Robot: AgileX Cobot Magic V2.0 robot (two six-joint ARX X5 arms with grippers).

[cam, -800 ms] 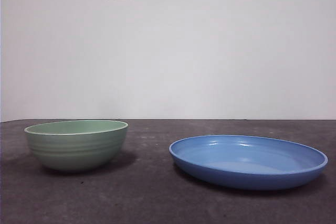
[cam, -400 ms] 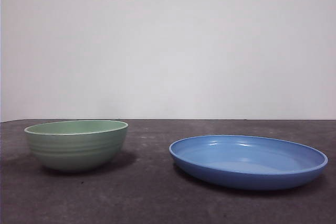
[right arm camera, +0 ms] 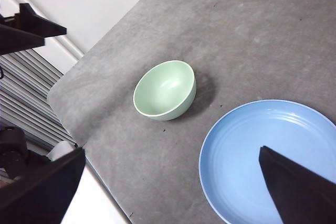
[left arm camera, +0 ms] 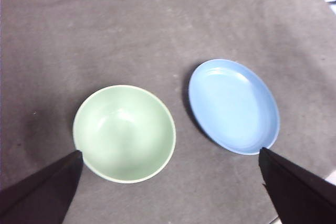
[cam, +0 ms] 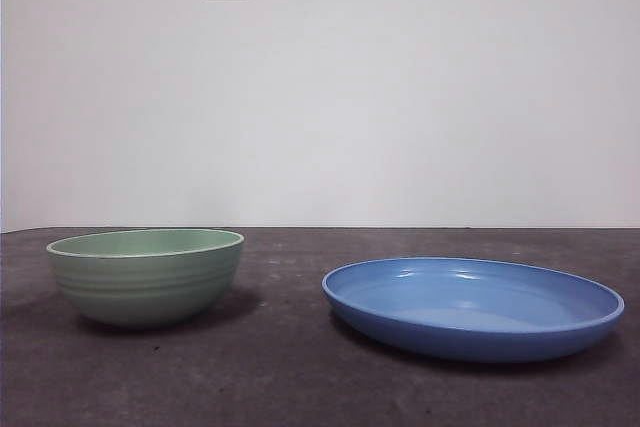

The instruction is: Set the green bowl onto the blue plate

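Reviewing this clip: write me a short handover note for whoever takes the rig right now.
Left pincer: open, holding nothing, high above the table with both dishes in its view.
Right pincer: open, holding nothing, high above the near part of the blue plate.
Green bowl: upright on the table, beside the blue plate and apart from it, with nothing in it.
Blue plate: flat on the table, nothing on it.
Done: nothing yet; no grasp made.
Left: grasp the bowl, lift it, set it on the plate, release.
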